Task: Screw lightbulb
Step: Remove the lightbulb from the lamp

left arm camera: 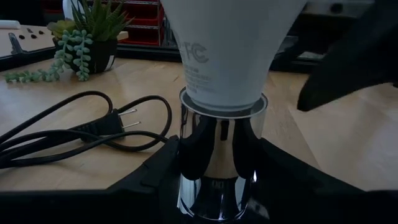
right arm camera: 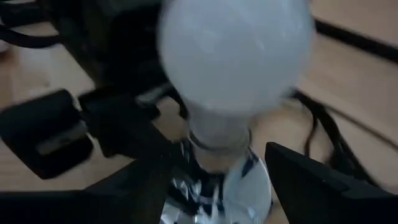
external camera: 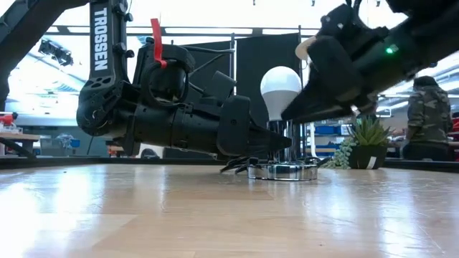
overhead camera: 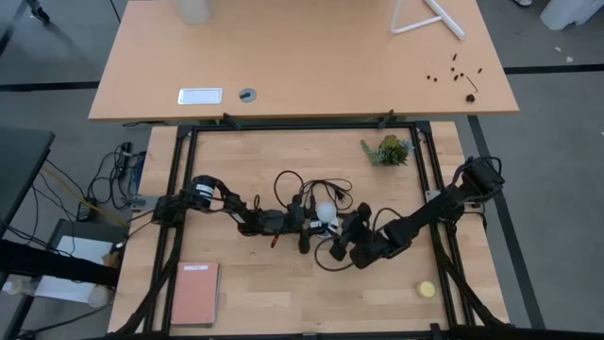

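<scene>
1. Two grippers are positioned at the socket (external camera: 282, 170) near the table (overhead camera: 283, 293) centre.
2. The chrome socket stem is clamped between the left gripper (left arm camera: 217, 180) fingers.
3. The lightbulb (external camera: 280, 89) is seated upright in the socket.
4. The right gripper (right arm camera: 217, 180) fingers are spread apart on either side of the bulb's neck.
5. A potted plant (overhead camera: 388, 150) is located at the far edge.

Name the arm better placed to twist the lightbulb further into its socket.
Right, probably. The right tool is open beside the lightbulb, which stands upright in the chrome socket. The left tool grips that socket low down, so it is busy bracing it.
</scene>
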Available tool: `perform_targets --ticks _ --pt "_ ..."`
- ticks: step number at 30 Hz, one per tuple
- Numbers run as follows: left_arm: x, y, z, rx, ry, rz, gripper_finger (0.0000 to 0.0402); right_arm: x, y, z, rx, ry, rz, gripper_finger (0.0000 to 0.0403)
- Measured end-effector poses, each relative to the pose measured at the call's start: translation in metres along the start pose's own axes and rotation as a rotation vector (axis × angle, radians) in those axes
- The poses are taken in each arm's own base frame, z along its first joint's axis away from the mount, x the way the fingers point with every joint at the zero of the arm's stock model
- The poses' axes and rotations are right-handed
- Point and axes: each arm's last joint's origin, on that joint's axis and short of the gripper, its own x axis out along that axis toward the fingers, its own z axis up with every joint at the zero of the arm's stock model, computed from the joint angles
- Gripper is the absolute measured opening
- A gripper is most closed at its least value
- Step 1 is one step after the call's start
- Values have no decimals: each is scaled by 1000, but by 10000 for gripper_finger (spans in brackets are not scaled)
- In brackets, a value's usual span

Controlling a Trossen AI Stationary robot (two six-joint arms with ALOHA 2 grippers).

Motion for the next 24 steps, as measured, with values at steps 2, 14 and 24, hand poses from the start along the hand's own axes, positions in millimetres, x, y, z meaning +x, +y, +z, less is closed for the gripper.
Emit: perform_targets --ticks 2,14,24 --pt "0 0 0 0 0 0 183 4 -1 3 -37 -8 -5 270" --pt "0 1 0 -6 -2 14 183 9 -12 4 3 2 -95 269" --pt "0 0 0 2 -1 9 183 -21 -31 -3 196 -56 -232 250"
